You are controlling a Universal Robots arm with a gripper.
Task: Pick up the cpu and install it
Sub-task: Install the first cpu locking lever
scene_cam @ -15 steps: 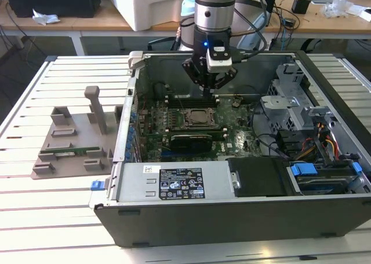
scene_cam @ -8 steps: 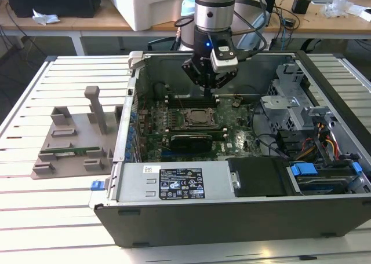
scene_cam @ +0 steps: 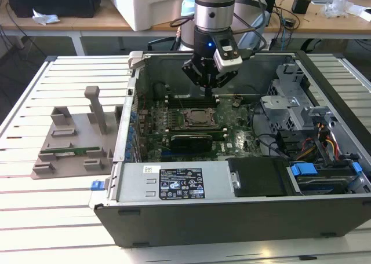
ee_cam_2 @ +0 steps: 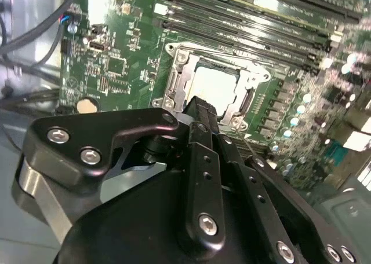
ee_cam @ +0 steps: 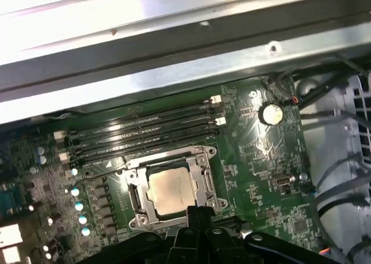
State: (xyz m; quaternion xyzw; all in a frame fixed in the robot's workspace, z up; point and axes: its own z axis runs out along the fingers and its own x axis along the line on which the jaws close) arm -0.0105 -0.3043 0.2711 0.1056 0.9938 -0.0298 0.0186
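The cpu is a small shiny square. It sits flat inside the socket, a metal frame on the green board. In the second wrist view the cpu looks pale and bright in the same frame. In the exterior view the cpu is a tiny square in the middle of the board.

The gripper hangs just above the socket, a little toward its back edge. Its black fingers come together at the tip with no gap between them, and nothing is in them. They look pressed shut. The fingertips end right by the edge of the socket frame.

The board lies at the bottom of the big open computer case. The case also holds long dark memory slots, a round silver battery, coloured wires and a black box.

The exterior view also shows the slatted table and a grey holder block with posts, close beside the case. A thin green stick lies in it
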